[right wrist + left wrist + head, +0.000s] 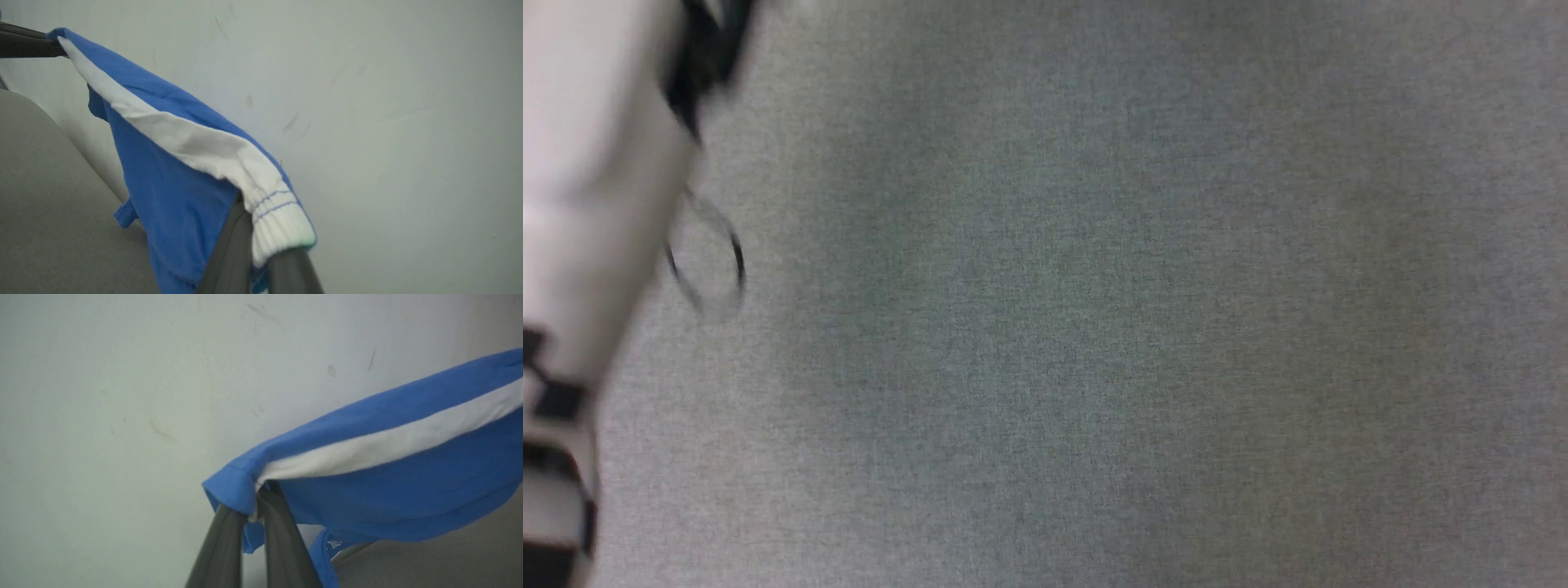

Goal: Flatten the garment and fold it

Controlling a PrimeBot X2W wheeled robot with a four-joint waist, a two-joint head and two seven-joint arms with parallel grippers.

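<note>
Behind the garment (388,486) stands a pale wall (122,396) with some small dark scuff marks. Below the garment lies the grey, cloth-covered table (49,204). In the head view the table (1094,327) is bare grey fabric. At that view's left edge there is a blurred pale forearm (588,163) with a thin dark cable loop (707,265) beside it.

The garment (175,192) hangs in the air, stretched between the two pincers. The left pincer (252,514) is closed on one blue corner of the garment, next to the end of the white stripe (388,445). The fabric wraps over its fingertips and hides them. The right pincer (255,241) is closed on the other end of the garment, at the ribbed white waistband (273,220), which folds over its two dark fingers. In the right wrist view the left pincer (61,51) is also seen, at the far end of the garment.

The blue body of the garment sags downward from the stretched upper edge. A small white label (334,544) shows on its lowest part. I cannot tell if this lowest part touches the table (449,559) or hangs just above it.
</note>
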